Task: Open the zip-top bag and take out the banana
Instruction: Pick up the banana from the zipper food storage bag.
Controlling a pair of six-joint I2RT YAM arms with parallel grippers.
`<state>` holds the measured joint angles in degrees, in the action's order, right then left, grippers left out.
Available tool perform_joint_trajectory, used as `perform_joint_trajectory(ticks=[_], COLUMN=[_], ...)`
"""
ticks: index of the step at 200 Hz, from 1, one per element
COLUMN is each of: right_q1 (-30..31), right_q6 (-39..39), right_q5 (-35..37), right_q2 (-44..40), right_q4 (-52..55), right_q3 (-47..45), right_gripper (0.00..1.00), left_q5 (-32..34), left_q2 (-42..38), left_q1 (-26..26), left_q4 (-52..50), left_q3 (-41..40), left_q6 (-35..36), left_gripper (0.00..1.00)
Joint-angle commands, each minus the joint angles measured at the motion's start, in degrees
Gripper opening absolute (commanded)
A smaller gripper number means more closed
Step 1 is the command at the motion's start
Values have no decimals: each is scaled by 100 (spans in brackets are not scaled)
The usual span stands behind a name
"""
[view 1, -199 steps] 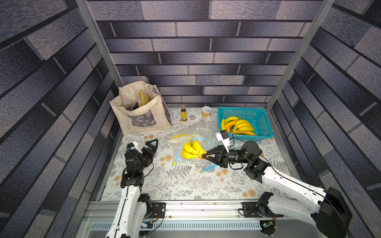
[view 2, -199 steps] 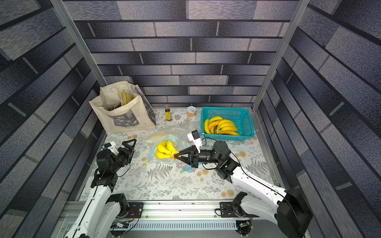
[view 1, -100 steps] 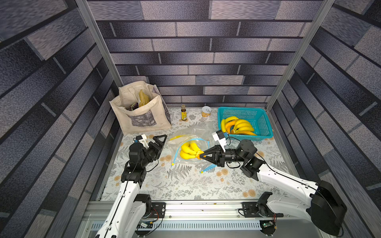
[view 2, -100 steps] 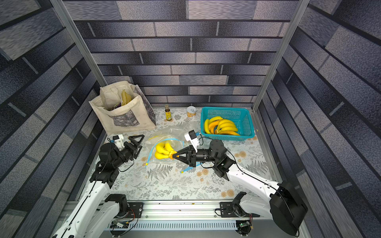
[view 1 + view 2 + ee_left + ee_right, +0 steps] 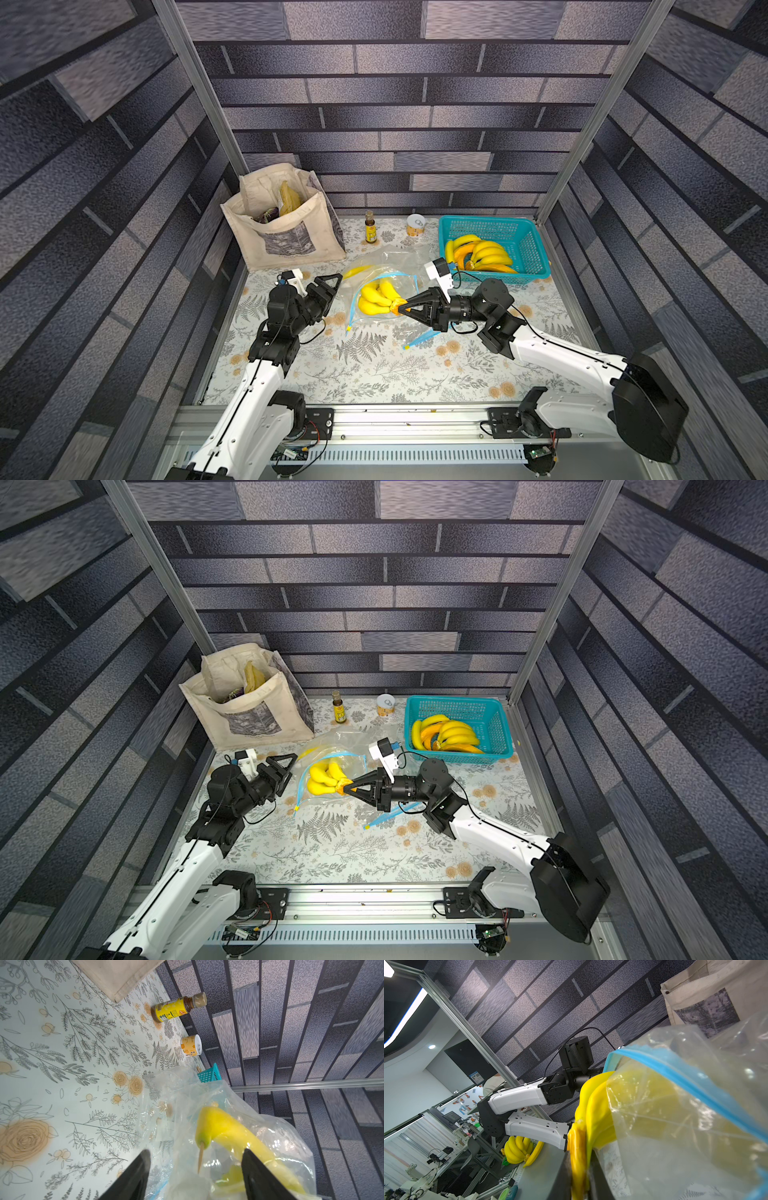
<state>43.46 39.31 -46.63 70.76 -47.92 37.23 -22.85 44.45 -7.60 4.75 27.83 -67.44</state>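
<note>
The clear zip-top bag (image 5: 386,259) (image 5: 345,746) with a blue zip hangs above the middle of the table, its mouth open. A yellow banana bunch (image 5: 376,297) (image 5: 324,777) sits in the mouth, partly outside the blue rim (image 5: 675,1076). My right gripper (image 5: 401,308) (image 5: 347,789) (image 5: 580,1155) is shut on the bunch's orange stem (image 5: 577,1142). My left gripper (image 5: 333,286) (image 5: 287,763) (image 5: 196,1152) is at the bag's left edge. Its jaws stand apart, with crumpled plastic (image 5: 176,1088) and a single green-tipped banana (image 5: 224,1130) in front of them.
A cloth tote bag (image 5: 286,232) stands at the back left. A small brown bottle (image 5: 370,227) and a can (image 5: 416,225) stand by the back wall. At the back right a teal basket (image 5: 486,219) holds more bananas. A loose blue zip strip (image 5: 417,340) lies under my right wrist.
My left arm has swung right, up to the bag's left edge, and its jaws have narrowed. My right gripper has shifted slightly left, still holding the stem.
</note>
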Motion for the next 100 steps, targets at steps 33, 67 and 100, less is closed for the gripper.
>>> perform_joint_trajectory(ticks=[33, 67, 100], right_q1=[-40, -40, -40], right_q6=[311, 398, 682], right_q5=[-48, -33, -119], right_q2=[157, 142, 230], right_q4=[-1083, -1205, -1473], right_q3=[127, 106, 63], right_gripper=[0, 0, 0], left_q5=[201, 386, 758], left_q2=[125, -2, -57], left_q1=[-108, -100, -65], left_q4=[484, 475, 526], left_q3=[110, 18, -253], left_q6=[38, 38, 55], left_gripper=[25, 0, 0])
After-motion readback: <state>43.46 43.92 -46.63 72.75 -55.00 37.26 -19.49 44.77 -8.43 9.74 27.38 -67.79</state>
